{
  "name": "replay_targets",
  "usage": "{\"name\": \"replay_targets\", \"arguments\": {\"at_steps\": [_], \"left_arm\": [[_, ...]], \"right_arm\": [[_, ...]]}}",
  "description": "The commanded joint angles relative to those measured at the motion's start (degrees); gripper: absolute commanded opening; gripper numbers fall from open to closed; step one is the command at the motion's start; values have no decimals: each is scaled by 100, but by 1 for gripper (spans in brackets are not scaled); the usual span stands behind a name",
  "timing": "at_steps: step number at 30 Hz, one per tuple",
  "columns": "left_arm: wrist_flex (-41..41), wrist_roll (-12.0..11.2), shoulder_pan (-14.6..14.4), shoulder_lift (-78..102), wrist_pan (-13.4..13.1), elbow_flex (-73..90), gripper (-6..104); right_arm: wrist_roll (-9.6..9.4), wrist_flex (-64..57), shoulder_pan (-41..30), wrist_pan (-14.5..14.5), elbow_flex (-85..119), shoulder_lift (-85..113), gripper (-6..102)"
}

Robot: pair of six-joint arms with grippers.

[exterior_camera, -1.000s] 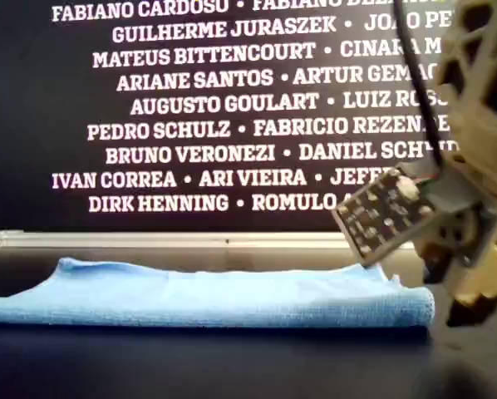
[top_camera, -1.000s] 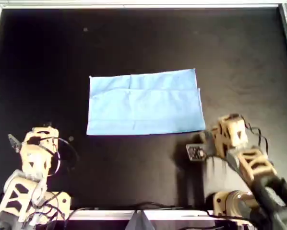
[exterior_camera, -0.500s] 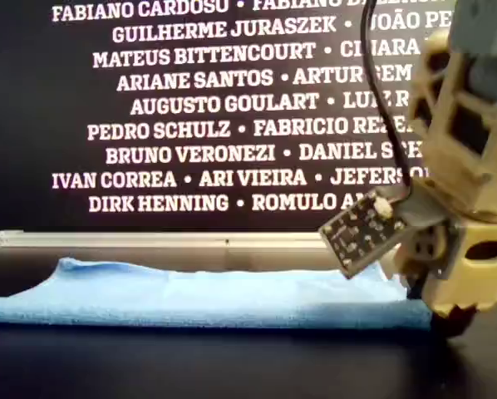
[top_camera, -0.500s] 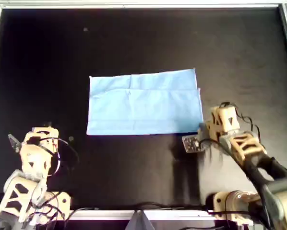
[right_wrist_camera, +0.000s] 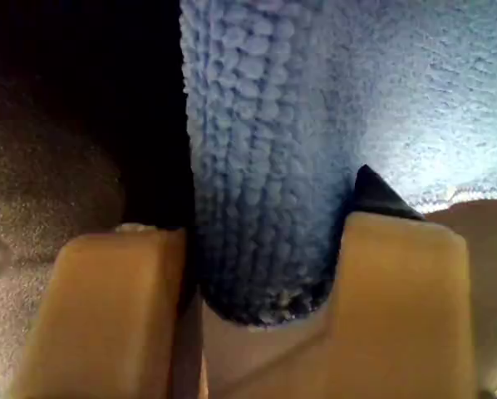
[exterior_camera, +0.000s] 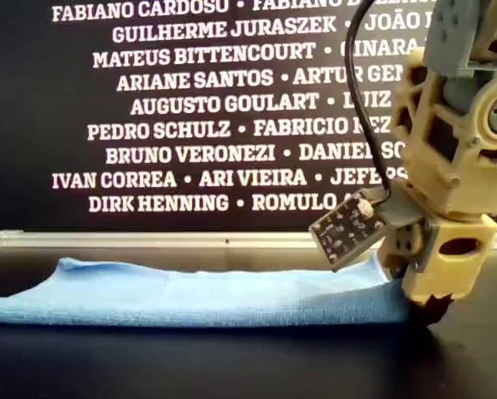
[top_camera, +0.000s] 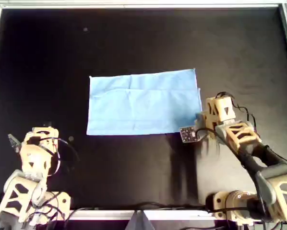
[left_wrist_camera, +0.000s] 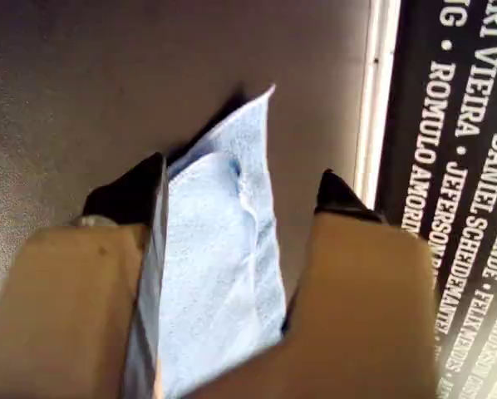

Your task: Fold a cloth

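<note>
The light-blue cloth (top_camera: 143,103) lies flat on the black table as a folded rectangle, its doubled edge towards the arms. It also shows in the exterior view (exterior_camera: 190,295). My second gripper (top_camera: 199,124) is down at the cloth's near right corner in the overhead view, at the exterior view's right (exterior_camera: 427,306). In the second wrist view the cloth's thick folded edge (right_wrist_camera: 265,166) sits between the spread jaws of my second gripper (right_wrist_camera: 265,229). My first gripper (left_wrist_camera: 244,179) is open and empty, with the cloth (left_wrist_camera: 223,249) seen beyond it. Its arm (top_camera: 38,148) stands at the overhead view's lower left, away from the cloth.
A metal rail (top_camera: 143,5) frames the table; it shows behind the cloth in the exterior view (exterior_camera: 149,239). A dark banner with white names (exterior_camera: 232,100) stands beyond it. A small circuit board (top_camera: 187,134) sticks out beside my second gripper.
My second arm has moved up the overhead view and lowered onto the cloth's near right corner. The cloth and my first arm have not moved.
</note>
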Motion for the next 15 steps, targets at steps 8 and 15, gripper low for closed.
{"name": "replay_targets", "arguments": {"at_steps": [8,15], "left_arm": [[-35,44,105,70,-105,-185,64],[-44,44,105,70,-123,-158,64]], "right_arm": [[18,-167,0,-62,-272,202,12],[18,-167,-9,-62,-272,185,1]]}}
